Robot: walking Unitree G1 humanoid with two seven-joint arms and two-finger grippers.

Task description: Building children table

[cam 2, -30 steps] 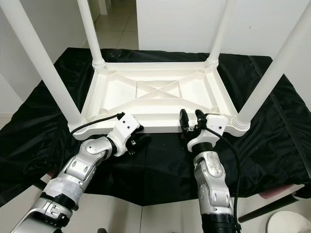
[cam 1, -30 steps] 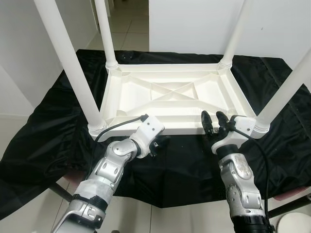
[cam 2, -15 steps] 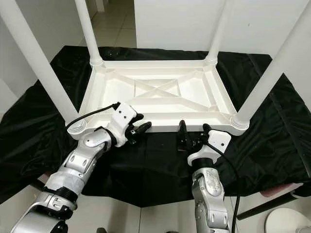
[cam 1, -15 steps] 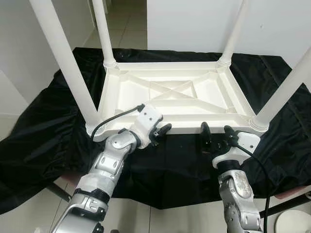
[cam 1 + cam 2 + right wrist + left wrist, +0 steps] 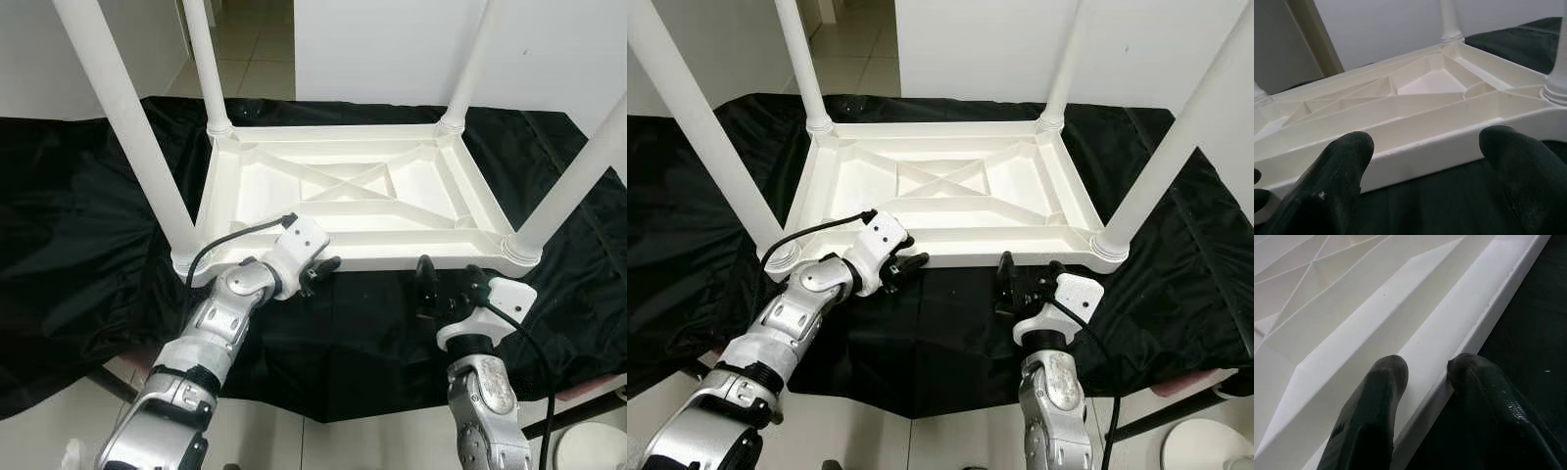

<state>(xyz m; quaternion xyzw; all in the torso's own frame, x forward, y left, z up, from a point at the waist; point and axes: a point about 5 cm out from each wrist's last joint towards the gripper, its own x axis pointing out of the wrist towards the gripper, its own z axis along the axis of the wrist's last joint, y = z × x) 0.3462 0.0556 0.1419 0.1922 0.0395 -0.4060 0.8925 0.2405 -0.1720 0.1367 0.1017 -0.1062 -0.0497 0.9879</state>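
A white plastic children's table [image 5: 257, 201] lies upside down on a black cloth [image 5: 88, 255], its four legs pointing up. My left gripper [image 5: 321, 266] is at the table's near rim [image 5: 1464, 328], left of the middle. One finger sits inside the rim and the other outside, straddling it. My right gripper [image 5: 448, 286] is open over the cloth, a little short of the near rim [image 5: 1415, 152], close to the near right leg [image 5: 573, 181]. Nothing is between its fingers [image 5: 1347, 161].
The near left leg [image 5: 127, 117] rises beside my left arm. The two far legs [image 5: 201, 59] stand by a white wall and a tiled doorway. The cloth hangs over the support's front edge. A white round object [image 5: 1205, 446] sits on the floor at the lower right.
My left gripper has shifted a little and now straddles the near rim. My right gripper has drawn back from the rim toward me and spread wider. The camera has shifted slightly.
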